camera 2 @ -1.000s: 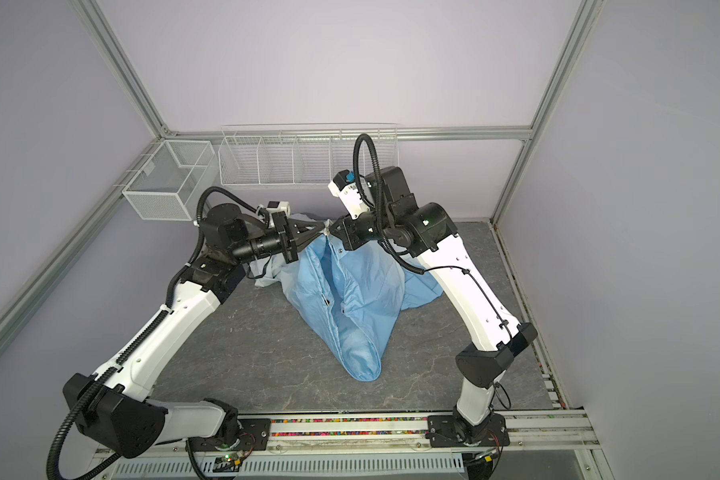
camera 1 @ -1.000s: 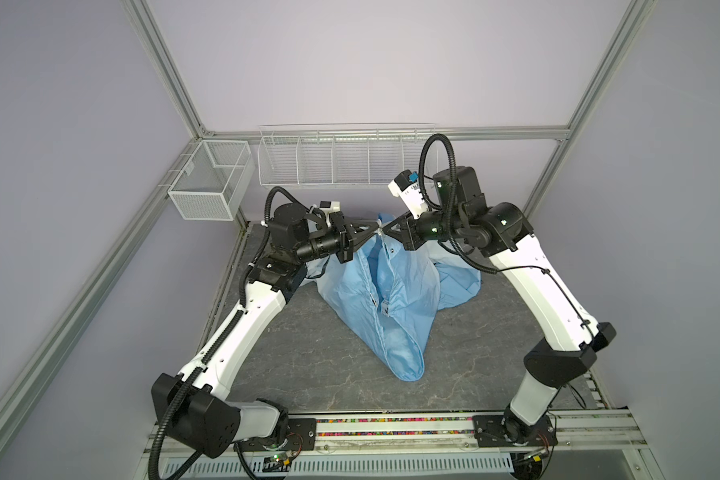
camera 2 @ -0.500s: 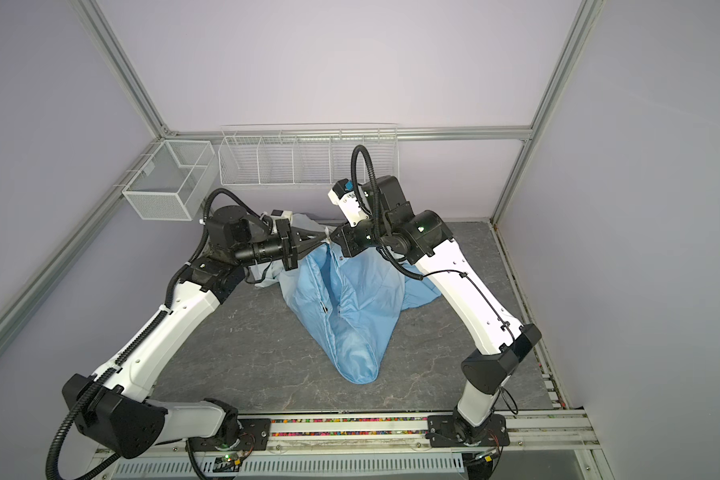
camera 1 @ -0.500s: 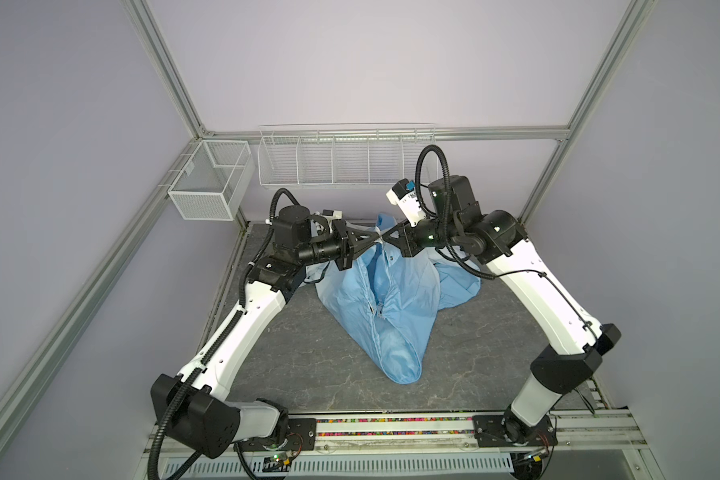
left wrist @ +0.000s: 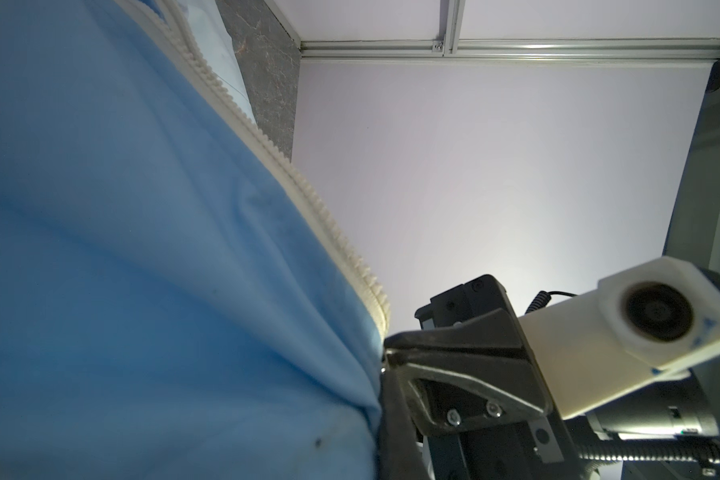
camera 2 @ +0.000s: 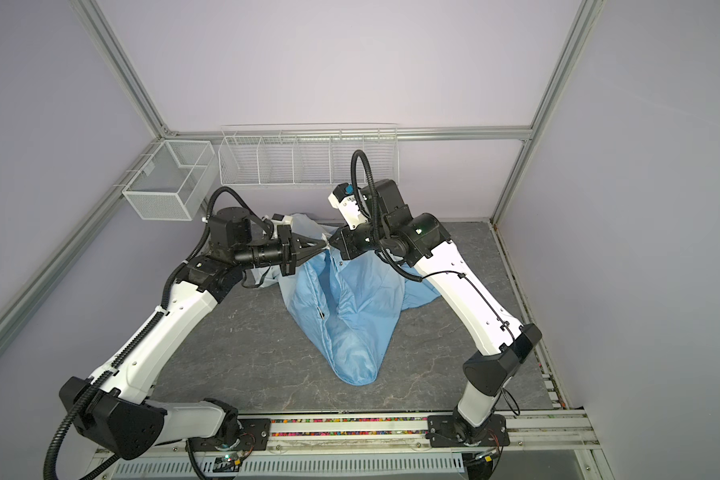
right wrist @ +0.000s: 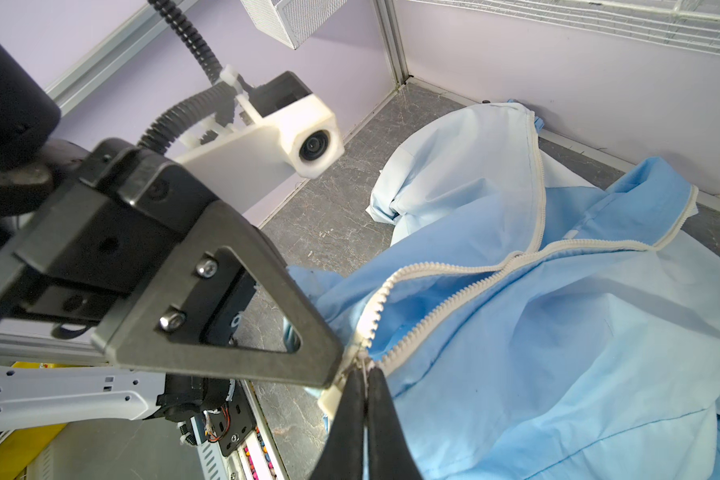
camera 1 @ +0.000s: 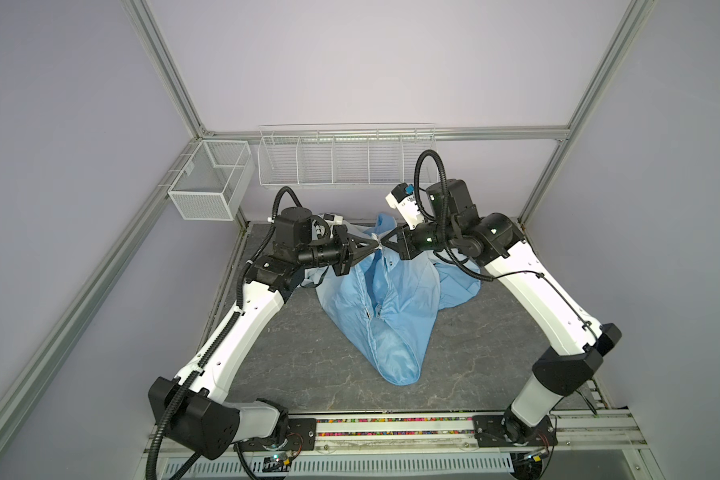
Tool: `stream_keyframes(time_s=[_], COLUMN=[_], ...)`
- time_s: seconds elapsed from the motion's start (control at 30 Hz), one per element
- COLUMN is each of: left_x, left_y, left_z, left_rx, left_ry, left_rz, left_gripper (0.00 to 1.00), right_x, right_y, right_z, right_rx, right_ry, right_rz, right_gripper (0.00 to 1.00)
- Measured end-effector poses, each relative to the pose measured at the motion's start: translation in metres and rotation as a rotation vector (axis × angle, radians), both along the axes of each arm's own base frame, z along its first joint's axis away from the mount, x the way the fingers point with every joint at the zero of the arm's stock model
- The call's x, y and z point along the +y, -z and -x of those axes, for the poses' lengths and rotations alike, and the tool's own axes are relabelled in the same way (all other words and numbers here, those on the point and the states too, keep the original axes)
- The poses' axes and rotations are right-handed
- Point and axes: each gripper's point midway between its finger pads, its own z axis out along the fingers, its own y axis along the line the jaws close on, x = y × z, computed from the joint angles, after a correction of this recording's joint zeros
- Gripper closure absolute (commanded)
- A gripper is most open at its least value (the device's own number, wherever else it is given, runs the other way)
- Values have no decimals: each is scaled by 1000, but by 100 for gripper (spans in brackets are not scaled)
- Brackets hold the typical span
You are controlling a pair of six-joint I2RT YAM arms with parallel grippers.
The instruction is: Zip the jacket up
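The light-blue jacket (camera 1: 391,299) (camera 2: 350,307) hangs from a raised point at the back of the table, and its lower part is heaped on the grey top. Its white zipper (right wrist: 433,282) lies open in two toothed rows that meet at the held end. My left gripper (camera 1: 373,246) (camera 2: 323,246) and right gripper (camera 1: 385,243) (camera 2: 332,242) meet tip to tip there. The right gripper (right wrist: 364,374) is shut on a thin tab at the zipper's end. The left gripper (right wrist: 334,368) is shut on the jacket edge beside it. Blue cloth (left wrist: 142,249) fills most of the left wrist view.
A white wire rack (camera 1: 346,156) hangs on the back wall and a mesh basket (camera 1: 208,187) on the left wall. One pale sleeve (right wrist: 454,166) trails toward the back left corner. The arm bases sit on the front rail (camera 1: 391,426).
Both grippers stay shut and joined at the zipper end. They have sunk slightly, and the hanging cloth has settled a little lower on the table.
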Motion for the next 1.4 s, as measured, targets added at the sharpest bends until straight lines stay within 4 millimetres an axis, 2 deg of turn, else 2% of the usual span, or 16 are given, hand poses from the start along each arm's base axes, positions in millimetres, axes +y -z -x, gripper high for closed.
stream_keyframes(time_s=[0.2,0.37,0.63,0.83,0.93,1.03,1.27,1.4], left_x=[-2,-2,3,16,26,39,66,79], left_y=[-10,-8,14,34,49,73,155,195], left_z=[4,7,14,26,35,43,66,75], left_rx=[14,46,92,109,126,151,227,245], left_ry=[15,26,7,-54,-96,-146,-224,-275], left_rz=[48,53,27,2,-20,-85,-238,-275], left_gripper=[100,100,100,100,100,100,100,100], right_x=[-3,-5,0,12,23,35,59,71], right_y=[-1,2,20,35,50,74,154,194], right_z=[8,13,18,31,41,50,75,84], right_rx=[-61,-95,-39,36,76,130,298,393], right_ry=[-16,-17,-31,-57,-79,-93,-127,-141], right_rz=[-8,-25,-43,-55,-41,-19,57,81], right_gripper=[93,93,93,93,93,93,93,92])
